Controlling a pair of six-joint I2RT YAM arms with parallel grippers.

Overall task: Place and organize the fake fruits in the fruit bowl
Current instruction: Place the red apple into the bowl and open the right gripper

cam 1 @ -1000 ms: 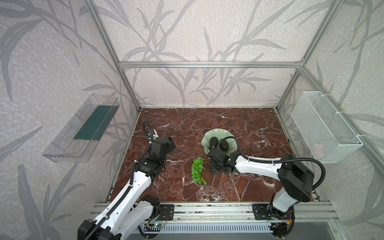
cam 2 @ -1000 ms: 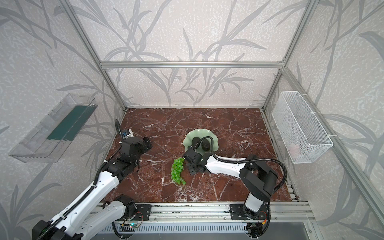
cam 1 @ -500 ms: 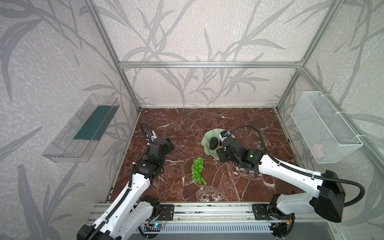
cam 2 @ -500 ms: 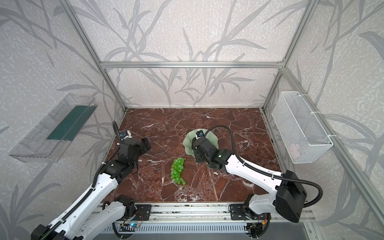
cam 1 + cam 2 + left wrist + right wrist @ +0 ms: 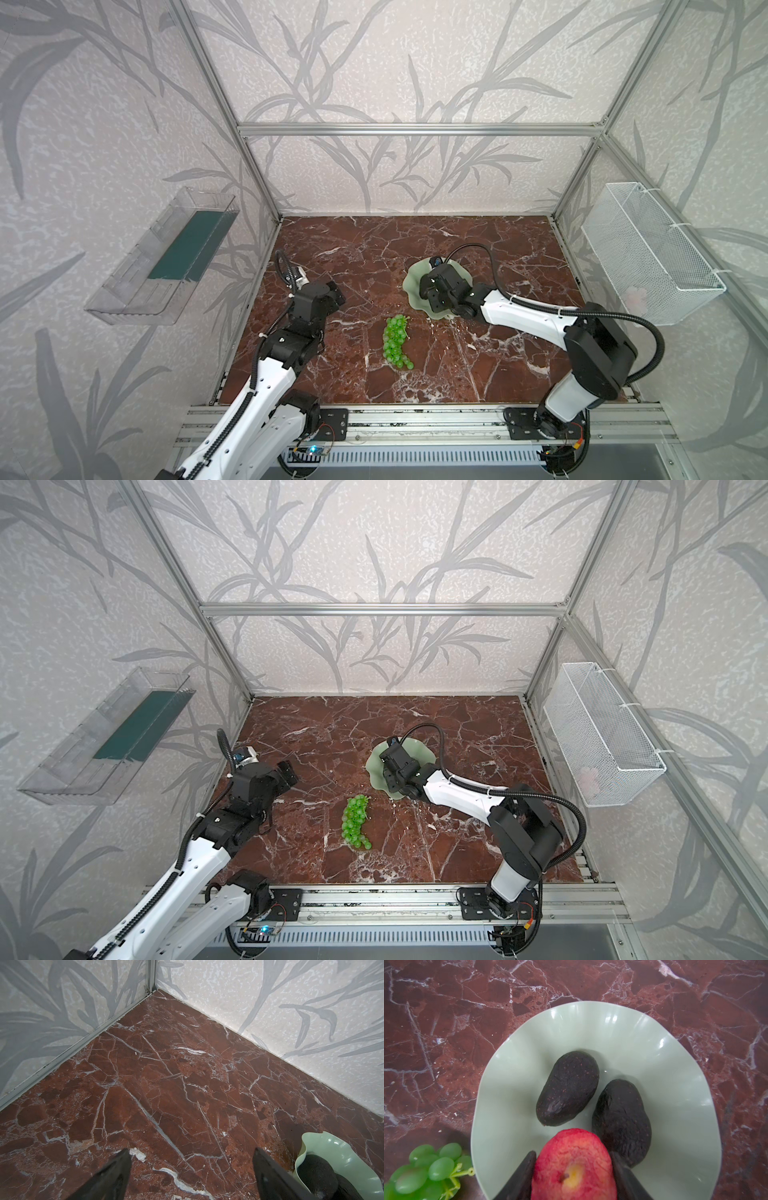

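Observation:
My right gripper (image 5: 572, 1154) is shut on the small red apple (image 5: 573, 1165), whose yellowish top faces the wrist camera. It holds the apple over the near part of the pale green fruit bowl (image 5: 517, 1084). Two dark avocados (image 5: 569, 1088) (image 5: 620, 1122) lie side by side in the bowl. The green grapes (image 5: 397, 340) lie on the marble just in front and left of the bowl (image 5: 412, 282), also in the right wrist view as grapes (image 5: 425, 1169). My left gripper (image 5: 192, 1150) hangs open and empty over bare marble, left of the bowl (image 5: 336, 1153).
A clear plastic tray (image 5: 166, 257) hangs on the left wall and a white wire basket (image 5: 648, 253) on the right wall. Walls close the marble floor on three sides. An aluminium rail (image 5: 415, 419) runs along the front.
The right arm has changed its pose and its gripper has shifted a little back, from the bowl's front edge to over the bowl. The left arm has hardly moved.

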